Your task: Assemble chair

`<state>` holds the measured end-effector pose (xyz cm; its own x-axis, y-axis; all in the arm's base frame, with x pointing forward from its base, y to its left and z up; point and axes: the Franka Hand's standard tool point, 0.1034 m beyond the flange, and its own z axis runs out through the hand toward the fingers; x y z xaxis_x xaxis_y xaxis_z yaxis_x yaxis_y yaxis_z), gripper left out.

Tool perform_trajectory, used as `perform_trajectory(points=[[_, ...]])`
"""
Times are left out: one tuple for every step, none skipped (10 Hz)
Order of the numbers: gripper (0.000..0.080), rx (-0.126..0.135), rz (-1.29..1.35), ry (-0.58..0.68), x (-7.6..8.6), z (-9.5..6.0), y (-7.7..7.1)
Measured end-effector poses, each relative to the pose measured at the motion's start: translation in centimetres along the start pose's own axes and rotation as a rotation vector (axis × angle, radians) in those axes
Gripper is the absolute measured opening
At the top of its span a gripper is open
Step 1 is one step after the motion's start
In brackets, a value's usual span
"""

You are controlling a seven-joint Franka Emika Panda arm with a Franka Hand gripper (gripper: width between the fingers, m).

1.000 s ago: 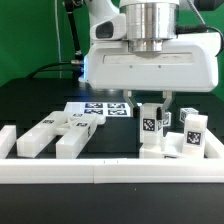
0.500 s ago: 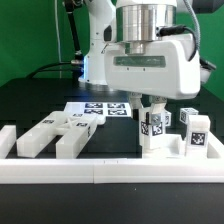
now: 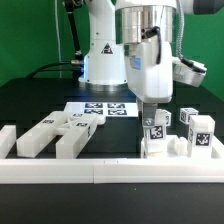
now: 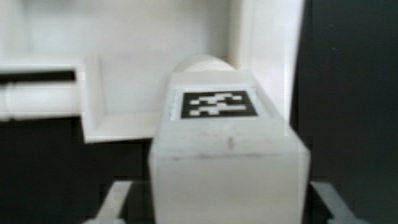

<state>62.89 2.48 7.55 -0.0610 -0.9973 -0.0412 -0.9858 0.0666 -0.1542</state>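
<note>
Chair parts (image 3: 45, 138), white plastic blocks with black-and-white tags, lie behind the long white border rail (image 3: 100, 170). My gripper (image 3: 153, 113), partway closed, clamps one upright tagged block (image 3: 154, 140) at the right. I'd finish turning it, clear of the small white cube (image 3: 197, 132) beside it.

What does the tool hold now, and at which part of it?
The tool grips an upright white tagged bar of the chair by two opposite sides at its upper end.

Exterior frontal, low; wrist close on tagged block (image 4: 222, 140)
</note>
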Motion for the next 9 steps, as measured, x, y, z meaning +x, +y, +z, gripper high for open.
perform_trajectory(points=[[0.0290,-0.004,0.076,0.000,-0.04,0.00,0.07],[0.0290,-0.008,0.134,-0.001,-0.26,-0.01,0.12],[0.0290,-0.014,0.227,-0.002,-0.45,-0.01,0.21],[0.0291,-0.016,0.275,-0.001,-0.52,-0.02,0.27],[0.0291,-0.017,0.287,-0.001,-0.63,-0.02,0.29],[0.0291,-0.016,0.281,0.000,-0.62,-0.01,0.29],[0.0388,-0.017,0.262,0.000,-0.63,0.01,0.30],[0.0388,-0.015,0.233,-0.001,-0.66,-0.02,0.28],[0.0561,-0.010,0.190,-0.001,-0.75,-0.11,0.20]])
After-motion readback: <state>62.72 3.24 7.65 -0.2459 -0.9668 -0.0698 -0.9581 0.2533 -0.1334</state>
